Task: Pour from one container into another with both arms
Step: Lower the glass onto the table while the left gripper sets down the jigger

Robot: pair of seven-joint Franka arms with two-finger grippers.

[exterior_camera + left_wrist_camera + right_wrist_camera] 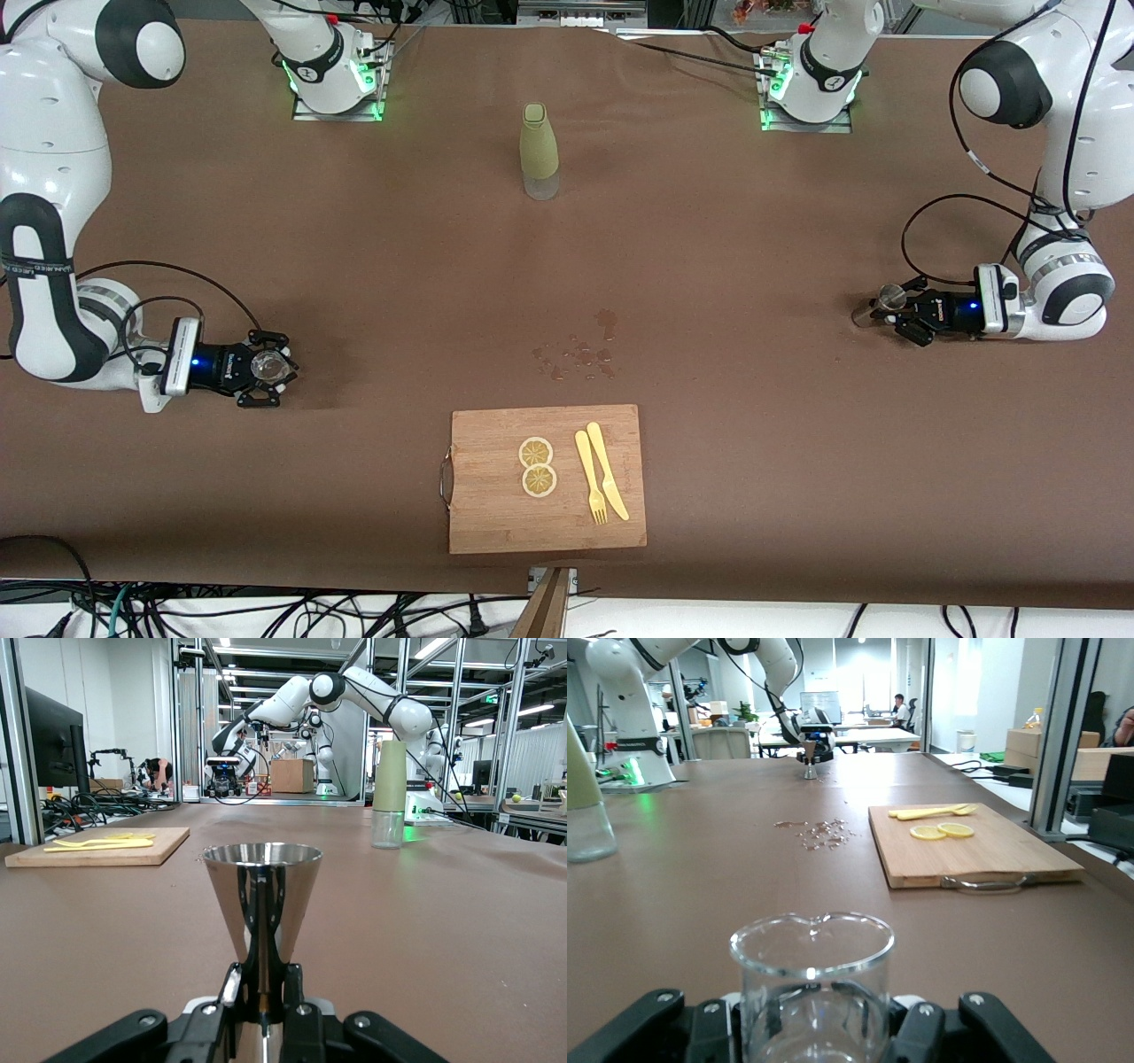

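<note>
Two containers are in hand, one per arm, and they sit well apart at the two ends of the table (354, 266). The left end effector (899, 312) is pinched on a metal jigger (873, 306), an hourglass-shaped steel cup held at its waist, at the left arm's end of the table; in the left wrist view the jigger (261, 904) stands upright with its mouth up. The right end effector (266, 368) is pressed against a clear glass beaker (268, 364) at the right arm's end of the table; the right wrist view shows the beaker (811, 988) upright, its pouring lip facing away from the wrist. Each arm's long axis points toward the table's middle, so each container lies straight ahead of the other across open cloth. Between them lie a patch of spilled droplets (580, 354) and, nearer the front camera, a wooden cutting board (545, 478) carrying two lemon slices (537, 465), a yellow fork (589, 478) and a yellow knife (607, 470). A green bottle (539, 151) stands farther back, between the bases. Judged from this layout, both arms are setting their containers down at their own ends, where room is ample; the board's edge and the bottle bound the middle.
</note>
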